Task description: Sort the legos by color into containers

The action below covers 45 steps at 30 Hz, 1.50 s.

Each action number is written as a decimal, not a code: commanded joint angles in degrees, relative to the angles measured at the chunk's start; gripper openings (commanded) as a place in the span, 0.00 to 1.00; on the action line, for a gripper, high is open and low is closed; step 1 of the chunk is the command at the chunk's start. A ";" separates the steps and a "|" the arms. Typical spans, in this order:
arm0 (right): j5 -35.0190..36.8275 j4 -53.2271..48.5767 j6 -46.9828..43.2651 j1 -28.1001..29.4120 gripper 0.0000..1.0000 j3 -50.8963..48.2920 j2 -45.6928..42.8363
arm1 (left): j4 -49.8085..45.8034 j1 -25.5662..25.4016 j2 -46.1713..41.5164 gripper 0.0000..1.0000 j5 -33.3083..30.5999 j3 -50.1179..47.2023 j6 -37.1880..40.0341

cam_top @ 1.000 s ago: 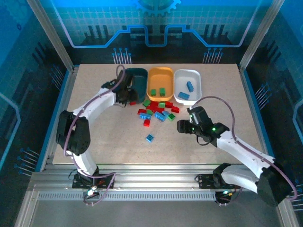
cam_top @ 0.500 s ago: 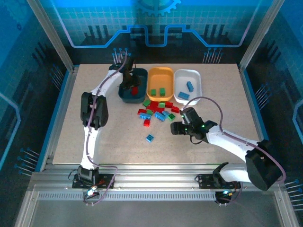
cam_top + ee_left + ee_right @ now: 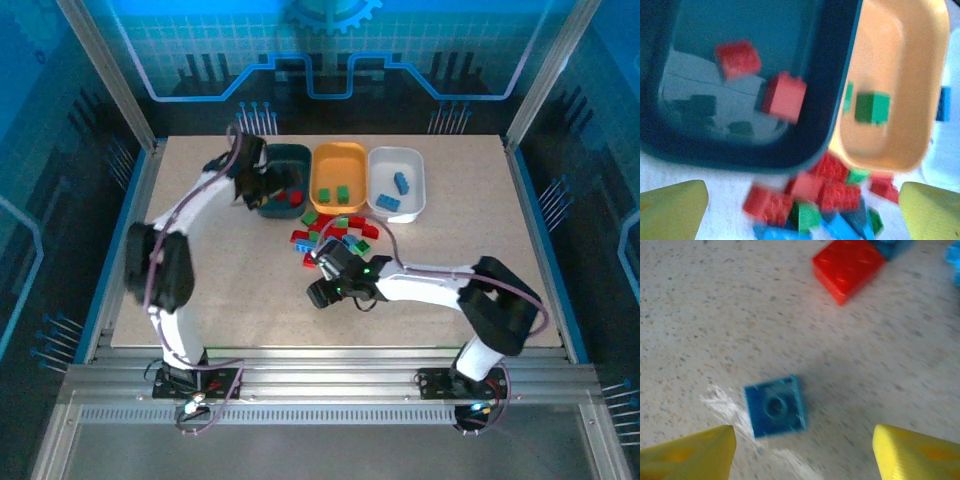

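Blue lone brick (image 3: 775,407) under right gripper (image 3: 805,452), jaws apart, empty.
Centre over it, descend straight, then close; left gripper (image 3: 802,210) gapes empty above teal tray (image 3: 837,90).

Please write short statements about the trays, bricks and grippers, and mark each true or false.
1. The dark teal tray holds two red bricks. True.
2. The white tray holds blue bricks. True.
3. The orange tray holds red bricks. False: it holds green bricks.
4. The right gripper is shut on a blue brick. False: it is open above that brick, which lies on the table.
5. The left gripper is open. True.
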 commanded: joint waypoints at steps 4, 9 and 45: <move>2.08 -1.51 -2.43 0.91 0.73 5.81 8.63 | 22.86 -0.23 -20.31 0.99 5.98 -32.63 -12.46; 4.96 -3.03 -2.05 1.32 0.65 9.02 14.57 | 23.33 -0.41 -31.44 0.99 5.61 -45.17 -13.31; 2.04 -11.38 -1.20 -32.49 0.34 24.09 1.30 | 16.37 -2.52 -64.90 0.99 11.67 -68.94 -25.28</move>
